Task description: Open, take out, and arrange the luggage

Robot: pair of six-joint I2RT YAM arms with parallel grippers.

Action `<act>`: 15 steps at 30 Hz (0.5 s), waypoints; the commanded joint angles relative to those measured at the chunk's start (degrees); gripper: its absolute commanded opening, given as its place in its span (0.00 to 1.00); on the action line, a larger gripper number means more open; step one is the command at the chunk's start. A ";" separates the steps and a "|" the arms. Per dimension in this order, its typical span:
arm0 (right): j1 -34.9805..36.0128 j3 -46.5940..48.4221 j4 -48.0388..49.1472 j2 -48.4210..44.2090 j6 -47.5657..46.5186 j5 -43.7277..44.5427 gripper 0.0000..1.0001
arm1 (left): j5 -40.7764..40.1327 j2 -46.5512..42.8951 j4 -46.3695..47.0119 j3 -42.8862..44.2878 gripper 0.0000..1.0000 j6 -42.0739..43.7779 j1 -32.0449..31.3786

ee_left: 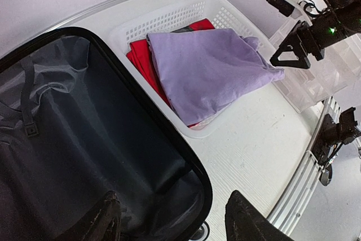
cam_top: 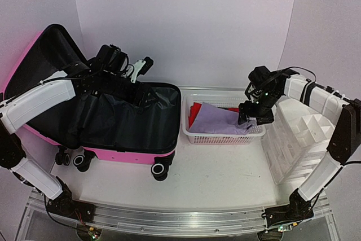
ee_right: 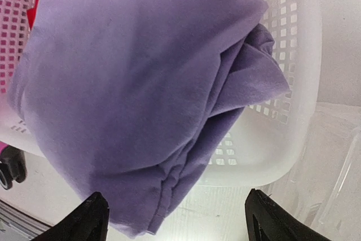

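The luggage (cam_top: 118,153), a hot-pink hard-shell suitcase, lies open at the left with its lid (cam_top: 34,60) raised and its black lining (ee_left: 84,139) showing. My left gripper (cam_top: 141,67) hovers above the case's inside, open (ee_left: 172,198) with nothing between its fingers. A folded purple cloth (cam_top: 220,119) lies on a red cloth (cam_top: 194,111) in the white mesh basket (cam_top: 223,137), one end drooping over the front rim (ee_right: 130,83). My right gripper (cam_top: 248,118) hangs open just above that cloth's right end (ee_right: 176,196), apart from it.
A clear-white drawer organizer (cam_top: 299,134) stands tilted at the right, close beside the basket (ee_right: 293,55). The suitcase lies with its black wheels (cam_top: 159,169) toward the table's front. White tabletop (cam_top: 225,173) shows in front of the basket.
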 commanded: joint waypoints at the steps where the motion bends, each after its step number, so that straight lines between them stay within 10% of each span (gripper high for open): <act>1: -0.81 3.06 6.76 3.59 13.52 -3.54 0.85 | 0.07 -0.52 2.24 2.70 0.63 -0.74 0.25; 15: -1.79 6.33 8.91 13.66 34.26 13.78 0.86 | 0.77 -2.17 2.66 0.95 0.63 -0.36 0.25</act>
